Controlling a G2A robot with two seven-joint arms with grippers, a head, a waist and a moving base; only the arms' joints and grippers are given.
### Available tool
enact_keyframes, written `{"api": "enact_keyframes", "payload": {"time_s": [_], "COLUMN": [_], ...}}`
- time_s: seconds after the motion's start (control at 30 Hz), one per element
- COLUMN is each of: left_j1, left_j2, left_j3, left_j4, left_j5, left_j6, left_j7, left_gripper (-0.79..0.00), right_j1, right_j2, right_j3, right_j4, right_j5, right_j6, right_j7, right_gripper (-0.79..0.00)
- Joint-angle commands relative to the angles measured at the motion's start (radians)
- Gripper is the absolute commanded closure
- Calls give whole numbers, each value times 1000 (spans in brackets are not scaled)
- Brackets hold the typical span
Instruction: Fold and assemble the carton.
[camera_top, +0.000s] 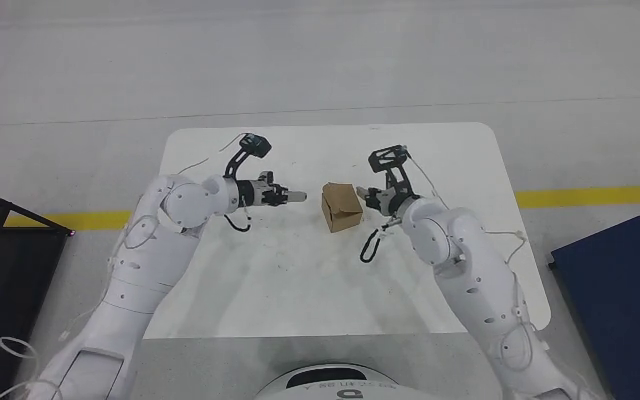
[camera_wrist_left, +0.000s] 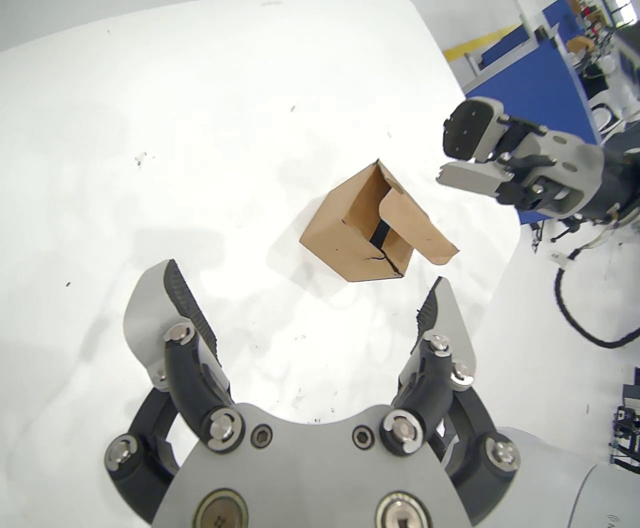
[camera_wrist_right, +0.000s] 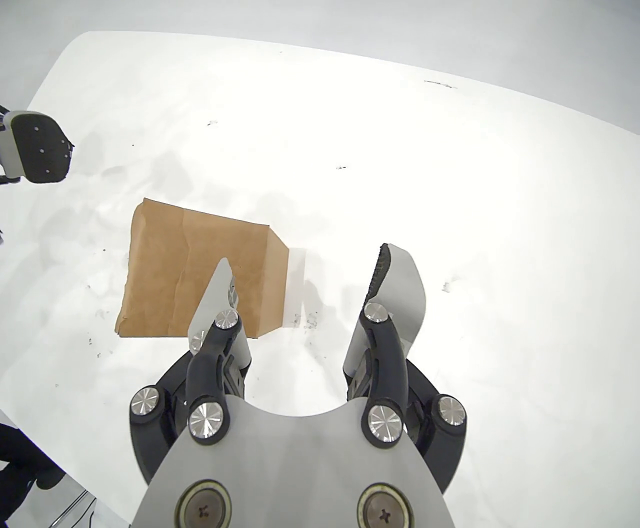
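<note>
A small brown carton (camera_top: 341, 206) stands in the middle of the white table (camera_top: 300, 290). In the left wrist view the carton (camera_wrist_left: 350, 240) has its open end showing, with one flap (camera_wrist_left: 417, 227) standing out and a slit down its front corner. My left gripper (camera_wrist_left: 307, 292) is open and sits a short way from the carton, apart from it (camera_top: 297, 195). My right gripper (camera_wrist_right: 305, 262) is open just beside the carton (camera_wrist_right: 200, 270) on its other side, one finger (camera_wrist_right: 220, 290) in front of the carton's face (camera_top: 368, 196). Neither gripper holds anything.
The table's far edge and rounded corners lie beyond the carton. Black cables (camera_top: 372, 245) hang from both wrists. A yellow floor line (camera_top: 580, 196) runs under the table, and a blue panel (camera_top: 610, 275) stands off its right side.
</note>
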Motion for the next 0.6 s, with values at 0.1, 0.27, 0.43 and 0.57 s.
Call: {"api": "enact_keyframes", "payload": {"time_s": [0.1, 0.27, 0.43, 0.57], "left_j1": [-35, -65, -81, -89], "left_j2": [-11, -20, -26, -28], "left_j3": [66, 112, 134, 140], "left_j4": [17, 41, 55, 61], "left_j5": [66, 98, 108, 120], "left_j6": [17, 25, 32, 41], "left_j7": [15, 27, 37, 40], "left_gripper": [-785, -785, -785, -785], "right_j1": [26, 65, 95, 103], "right_j2": [-4, -6, -8, -9], "right_j3": [-5, -10, -31, -40], "right_j4": [32, 89, 124, 132], "right_j5": [61, 128, 125, 126], "right_j6": [-20, -52, -47, -42], "right_j7": [25, 81, 125, 125], "right_gripper": [-416, -394, -382, -379]}}
